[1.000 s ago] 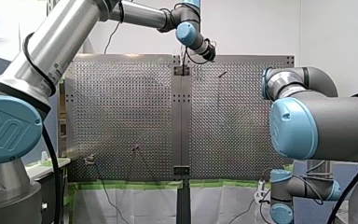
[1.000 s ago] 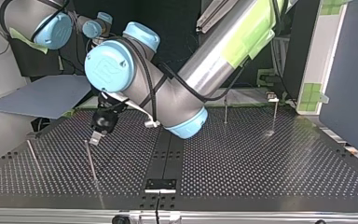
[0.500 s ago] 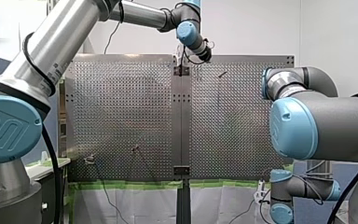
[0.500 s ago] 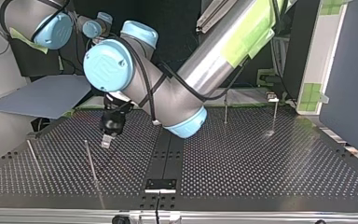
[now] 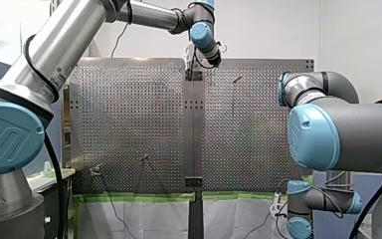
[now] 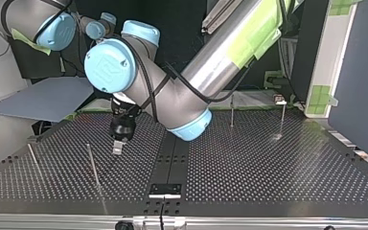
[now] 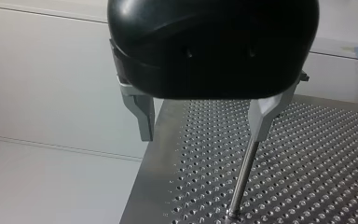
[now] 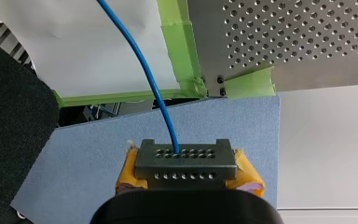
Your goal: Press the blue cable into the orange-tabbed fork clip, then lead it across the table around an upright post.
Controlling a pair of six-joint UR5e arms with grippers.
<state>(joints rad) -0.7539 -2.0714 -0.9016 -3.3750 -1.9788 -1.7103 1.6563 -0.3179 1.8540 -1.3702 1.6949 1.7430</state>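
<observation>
The blue cable [image 8: 156, 88] rises out of my right gripper [image 8: 185, 156], whose yellow-padded fingers are shut on it, off the table's edge above a blue-grey sheet. My left gripper [image 7: 203, 135] hangs open over the far part of the perforated table [image 6: 268, 167]; its metal fingers [image 7: 142, 116] hold nothing. A thin upright post [image 7: 242, 177] stands just beyond one fingertip. In the top view my left gripper [image 6: 118, 147] is right of a post [image 6: 93, 165]. A small clip fixture [image 5: 95, 170] sits near the table's near left; its colour is too small to tell.
More upright posts [image 6: 231, 112] [image 6: 282, 117] stand at the top view's back right, and another post [image 6: 33, 160] stands at its left. A blue-grey sheet [image 6: 43, 98] lies beside the table. Green tape [image 8: 182, 46] lines the table's edge.
My left gripper has swung toward the table's centre strip, away from the post it was beside: rightward in the top view, leftward in the front view. My right arm has barely moved.
</observation>
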